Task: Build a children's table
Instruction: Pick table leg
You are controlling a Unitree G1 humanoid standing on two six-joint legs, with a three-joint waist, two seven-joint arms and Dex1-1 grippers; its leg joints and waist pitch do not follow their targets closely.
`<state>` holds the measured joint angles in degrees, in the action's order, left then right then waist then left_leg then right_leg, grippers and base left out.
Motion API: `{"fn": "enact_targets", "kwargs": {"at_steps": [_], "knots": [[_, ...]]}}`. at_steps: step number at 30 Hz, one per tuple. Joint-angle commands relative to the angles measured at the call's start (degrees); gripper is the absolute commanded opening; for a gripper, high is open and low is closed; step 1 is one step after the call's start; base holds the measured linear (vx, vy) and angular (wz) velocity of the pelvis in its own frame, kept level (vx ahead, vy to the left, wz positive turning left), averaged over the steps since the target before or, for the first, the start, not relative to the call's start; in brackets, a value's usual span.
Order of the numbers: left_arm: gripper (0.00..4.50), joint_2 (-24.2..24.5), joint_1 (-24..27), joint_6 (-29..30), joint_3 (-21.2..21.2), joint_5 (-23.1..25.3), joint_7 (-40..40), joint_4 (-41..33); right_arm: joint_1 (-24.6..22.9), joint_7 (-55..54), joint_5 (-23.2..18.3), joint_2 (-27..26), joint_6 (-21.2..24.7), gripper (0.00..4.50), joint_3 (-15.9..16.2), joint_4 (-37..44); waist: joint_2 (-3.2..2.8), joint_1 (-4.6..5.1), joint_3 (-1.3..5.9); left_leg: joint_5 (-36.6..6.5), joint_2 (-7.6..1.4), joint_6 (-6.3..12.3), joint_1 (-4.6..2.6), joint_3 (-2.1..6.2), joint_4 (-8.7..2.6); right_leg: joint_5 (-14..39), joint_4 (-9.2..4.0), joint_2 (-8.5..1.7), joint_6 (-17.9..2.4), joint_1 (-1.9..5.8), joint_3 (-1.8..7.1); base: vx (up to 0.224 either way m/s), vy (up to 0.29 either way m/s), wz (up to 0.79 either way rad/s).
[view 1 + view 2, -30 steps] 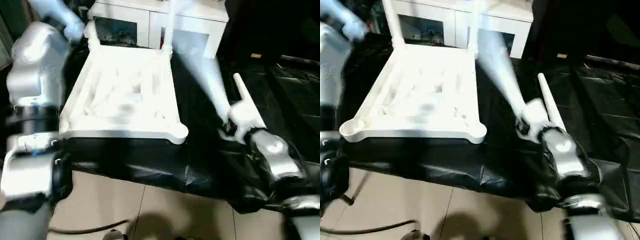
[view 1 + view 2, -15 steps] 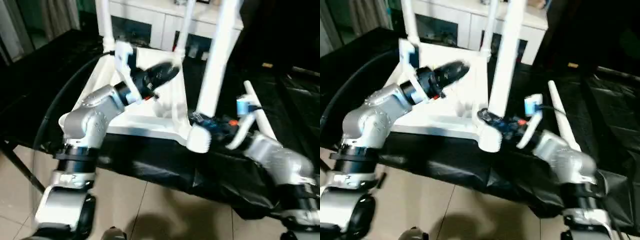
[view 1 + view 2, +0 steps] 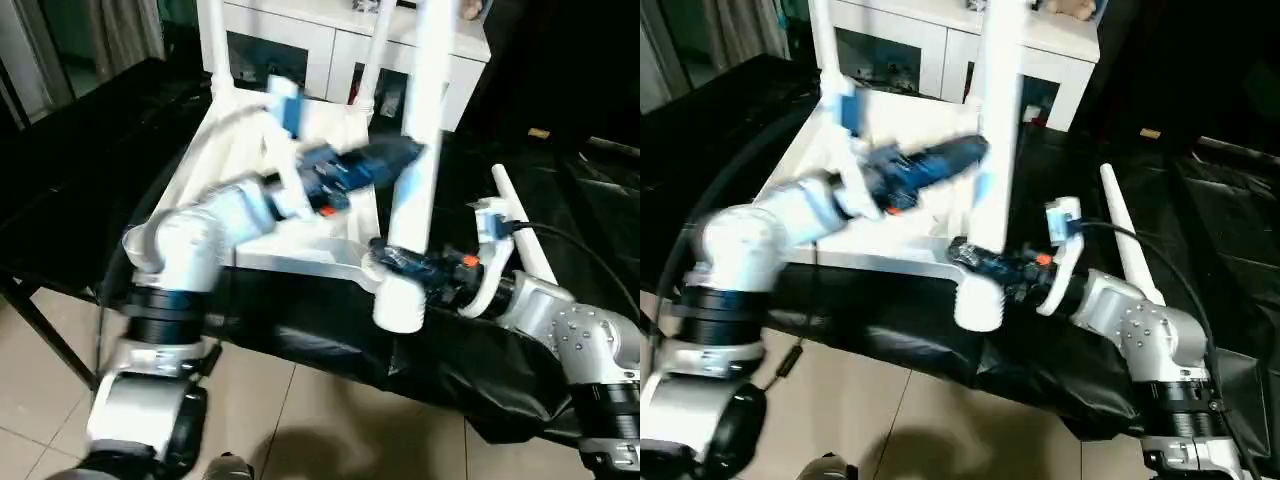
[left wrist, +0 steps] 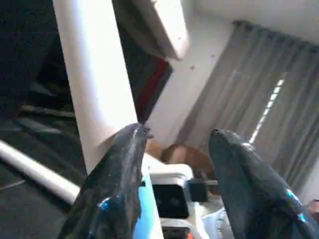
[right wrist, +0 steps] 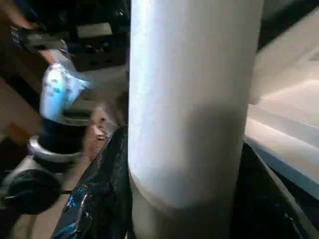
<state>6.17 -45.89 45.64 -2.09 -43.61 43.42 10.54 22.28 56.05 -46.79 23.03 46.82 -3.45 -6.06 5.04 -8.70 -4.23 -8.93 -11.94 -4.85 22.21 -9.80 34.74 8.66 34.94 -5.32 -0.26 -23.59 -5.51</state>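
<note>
Between right end effector [image 5: 184, 199] fingers (wrist view): leg [image 5: 192, 99]

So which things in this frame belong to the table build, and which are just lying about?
Part of the job:
- upside-down white tabletop
- two legs already standing in its far sockets
- leg held upright in the right pincer
- loose leg lying on the black cover
- left pincer, open beside the held leg

Just lying about:
- white cabinet
- black-covered work table

My two head eyes looked forward and down over my forearms, sharing the upturned children's table [image 3: 300, 250] on the black work table [image 3: 90, 180]. My right wrist camera sat close against the upright leg [image 5: 194, 99].
</note>
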Motion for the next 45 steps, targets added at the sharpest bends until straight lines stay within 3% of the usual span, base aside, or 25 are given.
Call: {"fn": "enact_targets", "kwargs": {"at_steps": [1,2,3,5,6,7,8,10,11,12,14,15,19,24,33,36,40,43,45], "knots": [[2.80,-1.5,-2.1,-2.1,0.4,3.4,-5.3,4.0,0.0,0.4,1.9,0.9,-1.9,1.87,1.6,4.3,-0.24,-0.07,4.82,-15.0,-1.16,-2.74,-1.02,0.31,-4.38,23.7,-5.13,-3.24,-3.6,2.89,2.25,0.000,0.000,0.00],[2.76,-2.0,-2.5,-2.1,-0.3,3.1,-5.8,4.6,-0.2,0.2,2.7,1.0,-2.4,1.87,2.0,4.8,-0.25,-0.20,4.78,-14.7,-0.97,-2.64,-0.78,0.22,-4.25,24.0,-5.26,-3.20,-3.2,2.93,2.24,0.000,0.000,0.00],[2.95,-3.0,-3.1,-2.2,-1.8,2.1,-6.8,4.8,-0.4,-1.3,4.9,1.0,-3.7,1.87,3.1,5.4,-0.54,-0.29,4.92,-14.8,-0.98,-2.68,-0.83,0.32,-4.24,23.8,-5.16,-3.25,-3.1,3.09,2.22,0.000,0.000,0.00],[3.21,-3.8,-3.2,-2.5,-2.6,1.0,-6.6,4.2,-0.6,-2.3,6.8,1.0,-5.1,1.87,4.2,5.8,-0.48,-0.02,4.94,-13.8,-0.86,-2.49,-0.40,0.47,-4.35,23.3,-5.10,-3.26,-2.5,3.47,2.11,0.000,0.000,0.00],[3.24,-4.3,-3.4,-2.3,-3.5,0.1,-6.9,4.5,-0.7,-2.6,7.1,0.8,-5.3,1.87,4.4,5.9,-0.77,0.02,5.10,-13.7,-1.03,-2.45,-0.72,0.45,-4.24,22.0,-5.06,-3.29,-3.4,3.20,2.16,0.000,0.000,0.00],[2.70,-4.7,-3.5,-2.1,-4.1,-0.4,-7.2,4.6,-0.7,-2.8,7.2,0.7,-5.4,1.87,4.4,5.9,-0.67,0.04,5.07,-13.6,-1.04,-2.27,-0.83,0.38,-4.19,21.1,-5.01,-3.22,-4.1,3.07,2.18,0.000,0.000,0.00],[2.70,-4.5,-3.6,-1.8,-4.0,-0.5,-7.0,4.7,-0.7,-2.8,7.6,0.9,-5.7,1.87,4.8,6.0,-0.82,0.03,5.06,-13.5,-1.09,-2.10,-0.72,0.38,-4.25,19.1,-4.79,-3.14,-5.5,3.20,2.21,0.000,0.000,0.00],[2.89,-4.5,-3.7,-1.8,-3.9,-0.3,-6.8,4.9,-0.8,-2.8,8.1,0.9,-5.8,1.87,5.0,6.0,-0.80,0.03,5.08,-13.8,-1.08,-1.77,-0.76,0.38,-4.27,17.5,-4.53,-2.99,-6.3,3.33,2.19,0.000,0.000,0.00],[2.65,-4.0,-3.7,-1.3,-2.9,0.4,-5.9,5.1,-0.8,-2.6,8.7,1.0,-6.2,1.87,5.3,6.0,-0.91,0.01,5.07,-13.8,-1.09,-1.64,-0.80,0.41,-4.32,17.1,-4.46,-2.99,-6.7,3.38,2.22,0.000,0.000,0.00],[2.49,-3.5,-3.7,-0.8,-1.9,1.2,-5.2,5.3,-0.8,-2.5,9.5,1.1,-6.6,1.87,5.7,5.9,-1.53,0.03,5.03,-14.3,-1.12,-1.80,-0.90,0.45,-4.40,16.6,-4.52,-2.98,-7.0,3.31,2.27,0.000,0.000,0.00],[2.40,-2.8,-3.3,0.1,-0.2,2.2,-3.6,5.4,-0.9,-2.5,10.3,0.9,-7.3,1.87,6.3,6.1,-1.44,0.01,5.04,-14.8,-1.09,-1.94,-0.99,0.45,-4.47,16.4,-4.46,-2.98,-7.3,3.35,2.26,0.000,0.000,0.00],[2.44,-2.8,-3.2,-0.1,0.1,2.5,-3.5,5.5,-1.0,-2.7,10.6,0.9,-7.6,1.87,6.4,6.0,-1.91,-0.04,4.99,-15.5,-1.14,-2.05,-1.11,0.49,-4.50,16.8,-4.41,-3.03,-7.6,3.31,2.30,0.000,0.000,0.00],[1.92,-3.2,-3.8,-1.0,-0.2,3.5,-4.8,6.4,-1.1,-3.2,11.6,0.9,-8.2,1.87,7.2,5.8,-1.54,-0.14,4.85,-16.2,-1.12,-1.89,-1.09,0.42,-4.50,19.2,-4.76,-3.18,-7.3,3.39,2.30,0.000,0.000,0.00],[1.79,-1.7,-3.8,-0.5,0.8,3.4,-2.1,6.1,-1.3,-2.4,13.0,1.4,-8.2,1.87,8.4,6.5,-1.75,0.15,4.83,-17.0,-1.10,-1.96,-1.19,0.50,-4.58,21.2,-5.06,-3.18,-6.2,3.25,2.24,0.000,0.000,0.00],[1.77,0.7,-3.5,-3.8,4.4,7.8,2.2,6.9,-0.7,-3.3,15.9,1.3,-11.1,1.87,8.9,5.1,-2.05,0.34,4.91,-16.3,-1.19,-1.94,-1.08,0.55,-4.68,18.9,-4.70,-3.17,-7.2,3.35,2.35,0.000,0.000,0.00],[1.77,1.7,-4.1,-4.2,4.9,8.4,3.4,7.6,0.1,-3.2,16.2,1.2,-11.7,2.57,9.0,3.9,-1.91,0.36,4.92,-16.6,-1.11,-1.77,-1.14,0.49,-4.62,19.3,-4.71,-3.20,-7.5,3.34,2.32,0.000,0.000,0.00],[1.77,3.4,-4.8,-4.9,7.2,10.2,6.7,7.5,0.9,-1.0,17.5,2.3,-12.1,2.84,10.7,3.8,-1.90,0.38,4.84,-16.9,-1.18,-1.73,-1.26,0.50,-4.67,20.3,-4.74,-3.25,-7.1,3.28,2.36,0.000,0.000,0.00],[1.77,3.4,-5.4,-5.6,7.9,10.6,8.5,7.9,2.0,-0.5,19.4,3.0,-12.6,3.08,12.0,2.9,-2.41,0.42,4.81,-17.2,-1.23,-2.13,-1.33,0.47,-4.69,19.5,-4.72,-3.27,-7.7,3.20,2.48,0.000,0.000,0.00],[1.77,3.0,-5.7,-5.4,7.8,10.3,8.9,8.2,2.5,-0.2,20.1,3.5,-12.6,3.09,12.6,2.6,-2.18,0.38,4.88,-16.9,-1.22,-2.14,-1.26,0.45,-4.62,18.6,-4.58,-3.24,-8.3,3.33,2.48,0.000,0.000,0.00]]}}
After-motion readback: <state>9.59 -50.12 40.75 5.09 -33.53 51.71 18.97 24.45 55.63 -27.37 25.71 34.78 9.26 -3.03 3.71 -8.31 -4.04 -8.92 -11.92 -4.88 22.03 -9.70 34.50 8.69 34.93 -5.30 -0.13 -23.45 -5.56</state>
